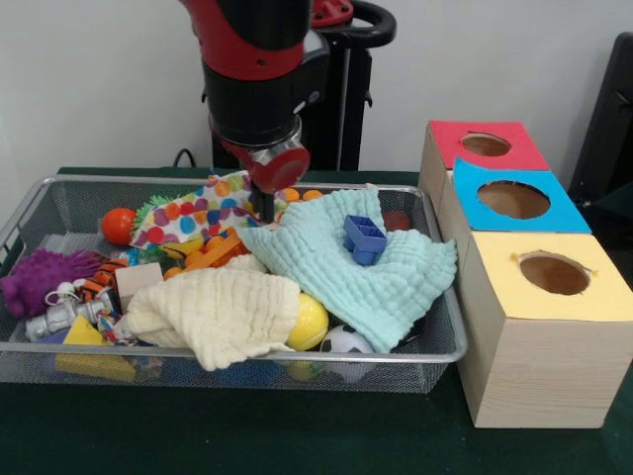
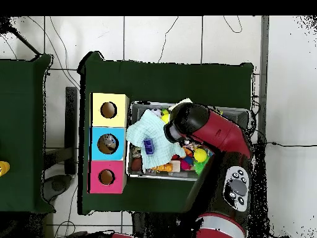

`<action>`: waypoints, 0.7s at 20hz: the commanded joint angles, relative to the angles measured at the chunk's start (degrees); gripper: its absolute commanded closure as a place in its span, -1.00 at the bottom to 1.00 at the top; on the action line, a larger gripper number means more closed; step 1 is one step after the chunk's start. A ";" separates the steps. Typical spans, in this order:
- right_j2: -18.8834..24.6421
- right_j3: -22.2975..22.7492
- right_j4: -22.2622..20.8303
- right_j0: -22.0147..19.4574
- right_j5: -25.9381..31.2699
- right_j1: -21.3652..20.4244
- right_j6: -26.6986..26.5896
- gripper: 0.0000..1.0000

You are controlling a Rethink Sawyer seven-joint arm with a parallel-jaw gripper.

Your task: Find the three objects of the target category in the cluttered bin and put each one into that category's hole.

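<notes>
On the green desk, front view: wire-mesh bin packed with clutter, with a cream cloth, a mint cloth with a blue block on top, and a purple spiky ball. No water bottles visible. Claw is down among the clutter at the polka-dot cloth; can't tell if it's apart or together. Three wooden boxes stand beside the bin. Overhead view: arm covers most of the bin; claw hidden.

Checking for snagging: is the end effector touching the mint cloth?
Cannot tell. In the front view the end effector ends at the mint cloth's edge; overhead, the arm hides it.
</notes>
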 commanded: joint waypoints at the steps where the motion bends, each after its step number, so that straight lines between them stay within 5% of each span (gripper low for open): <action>1: 1.20 -0.80 5.25 2.43 1.99 3.50 21.53 1.00; 9: 1.26 -1.52 6.01 3.52 1.37 4.26 22.71 1.00; 10: 1.20 -1.65 5.57 3.48 1.32 4.30 22.31 -1.00; 14: 2.40 -0.62 5.35 1.80 -0.89 3.86 19.41 -1.00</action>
